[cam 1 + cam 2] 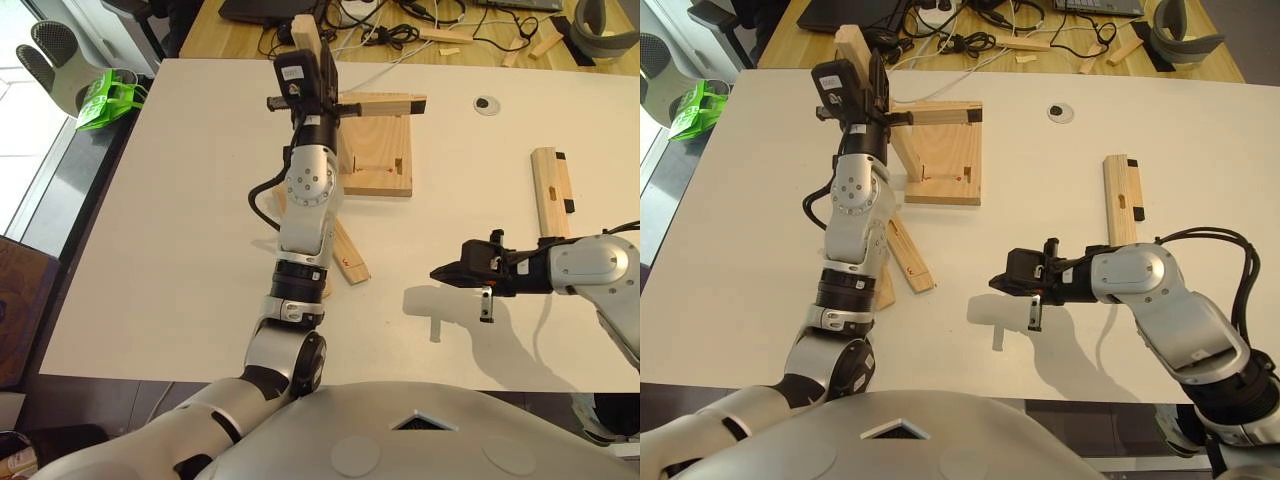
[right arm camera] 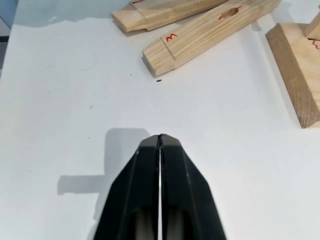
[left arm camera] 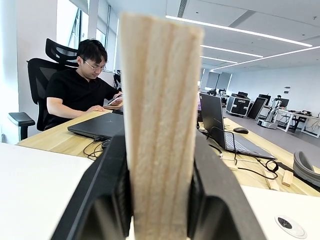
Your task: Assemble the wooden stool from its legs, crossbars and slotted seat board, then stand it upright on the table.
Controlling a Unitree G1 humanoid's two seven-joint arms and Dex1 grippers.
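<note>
Green object: (image 1: 110, 98) upper left of the left eye view, off the table's edge.
Table: white top (image 1: 170, 260) across most of the frame; some of the loose wood lies on it.
Left gripper: (image 1: 305, 60) upper centre-left, raised above the far part of the table and clamped on a wooden piece.
Held wooden piece: (image 1: 306, 35) pale, upright, sticking out past the fingers; in the left wrist view it stands in the middle of the frame with a black finger (image 3: 107, 195) tight on either side.
Loose pieces: one short bar (image 1: 351, 258) lies slanted at centre-left, just right of the left forearm; a second bar (image 2: 165, 12) lies close beside it, mostly under the arm.
Seat board: (image 1: 378, 155) flat at upper centre, just right of the left arm, small slots cut in its face.
Bar at the board: (image 1: 385, 103) runs along the board's far edge, dark at its right end; how it joins the board cannot be told.
Right gripper: (image 2: 160, 139) right of centre, low over bare table, fingers pressed together with nothing between them.
Grommet: (image 1: 486, 104) small round fitting in the tabletop, upper right.
Slotted leg: (image 1: 552, 190) lies flat at the right, well apart from the seat board.
</note>
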